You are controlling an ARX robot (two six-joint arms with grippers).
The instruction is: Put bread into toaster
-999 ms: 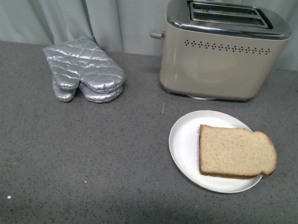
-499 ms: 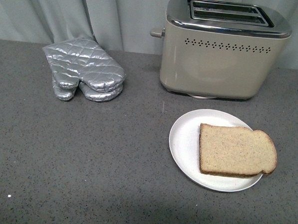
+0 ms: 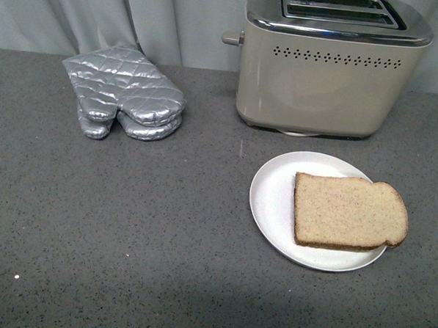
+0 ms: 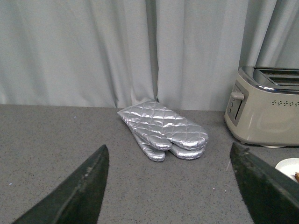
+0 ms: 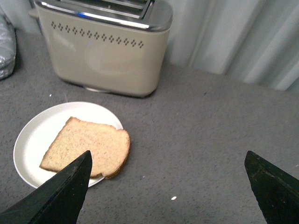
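Observation:
A slice of light-brown bread (image 3: 349, 213) lies flat on a round white plate (image 3: 272, 200), its rounded top hanging over the plate's right rim. Behind it stands the cream toaster (image 3: 322, 85) with a chrome top and two empty slots, lever knob on its left side. Neither arm shows in the front view. In the right wrist view my right gripper (image 5: 169, 161) is open above bare counter, with the bread (image 5: 88, 147) beside one fingertip and the toaster (image 5: 105, 49) beyond. My left gripper (image 4: 170, 151) is open over the counter, with the toaster (image 4: 264, 109) off to one side.
A silver quilted oven mitt (image 3: 123, 93) lies at the back left of the grey speckled counter (image 3: 127, 225), also ahead of the left gripper as the mitt (image 4: 163, 130). Grey curtains (image 3: 102, 14) hang along the back edge.
The front view has shifted: toaster, plate and mitt all sit slightly higher in the picture than a second ago. Nothing on the counter has moved relative to anything else.

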